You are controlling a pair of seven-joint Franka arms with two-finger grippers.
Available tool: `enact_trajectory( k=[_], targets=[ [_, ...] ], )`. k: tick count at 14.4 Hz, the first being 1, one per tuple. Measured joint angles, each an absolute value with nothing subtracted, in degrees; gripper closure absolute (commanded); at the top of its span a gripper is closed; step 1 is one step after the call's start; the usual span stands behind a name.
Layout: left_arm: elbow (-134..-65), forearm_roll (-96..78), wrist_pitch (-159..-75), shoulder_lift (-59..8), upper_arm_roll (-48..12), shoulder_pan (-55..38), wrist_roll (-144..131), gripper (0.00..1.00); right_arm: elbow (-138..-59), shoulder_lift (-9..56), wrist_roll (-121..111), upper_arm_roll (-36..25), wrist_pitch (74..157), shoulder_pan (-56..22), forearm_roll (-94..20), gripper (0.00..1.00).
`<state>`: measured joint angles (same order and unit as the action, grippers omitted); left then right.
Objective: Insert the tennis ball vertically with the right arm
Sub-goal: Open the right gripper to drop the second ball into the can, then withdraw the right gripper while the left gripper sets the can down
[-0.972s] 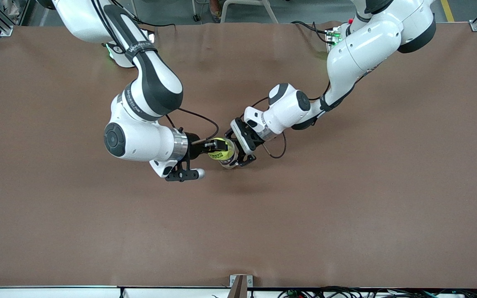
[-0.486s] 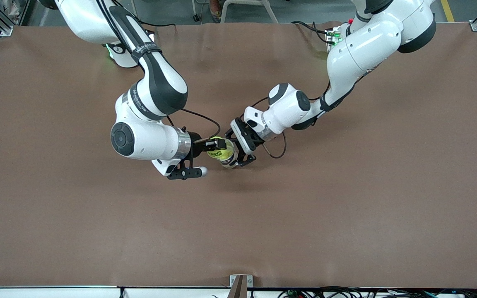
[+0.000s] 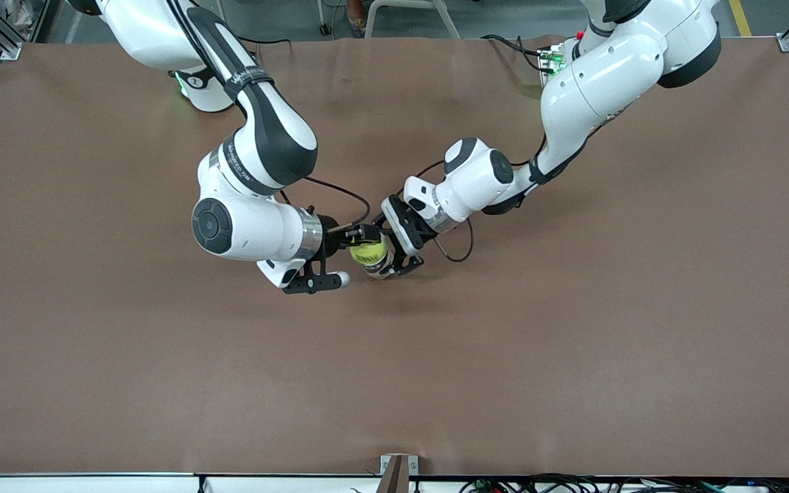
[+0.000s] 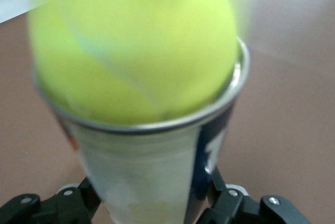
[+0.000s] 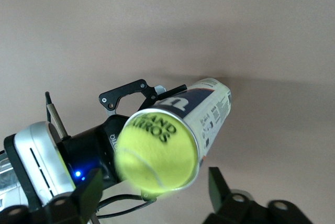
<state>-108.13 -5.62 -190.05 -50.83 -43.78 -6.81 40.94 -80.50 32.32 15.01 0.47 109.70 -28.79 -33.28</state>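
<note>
A yellow tennis ball [image 3: 367, 254] [image 5: 157, 150] [image 4: 136, 46] sits in the open mouth of a tennis ball can [image 3: 381, 266] [image 5: 209, 106] [image 4: 152, 166], with most of the ball still above the rim. My left gripper [image 3: 387, 248] [image 4: 151, 209] is shut on the can's body and holds it mouth-up above the middle of the table. My right gripper [image 3: 361, 241] [image 5: 153, 187] hangs over the can's mouth. Its fingers [image 5: 89, 187] stand open on either side of the ball, clear of it.
The brown table [image 3: 572, 342] stretches wide around both arms. A small box with a green light [image 3: 552, 58] and cables lie near the left arm's base. A metal bracket [image 3: 395, 471] sits at the table edge nearest the front camera.
My right gripper has opened and let go of the ball, which now rests in the can's mouth. The right arm drifted slightly toward the left arm. The left arm kept still.
</note>
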Motion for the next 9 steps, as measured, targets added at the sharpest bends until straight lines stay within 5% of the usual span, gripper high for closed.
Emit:
enact_trajectory(
  k=[5,9],
  targets=[
    [-108.12,-5.62,-190.09,-50.84,-43.77,-6.80,40.94,0.15,-80.46,32.31,15.07,-0.36,109.84,-28.63,-33.01,0.00],
    [-108.15,-5.62,-190.09,-50.84,-43.77,-6.80,40.94,0.13,-79.16,31.52,15.11,-6.70,105.46,-26.16,-26.00,0.00]
  ],
)
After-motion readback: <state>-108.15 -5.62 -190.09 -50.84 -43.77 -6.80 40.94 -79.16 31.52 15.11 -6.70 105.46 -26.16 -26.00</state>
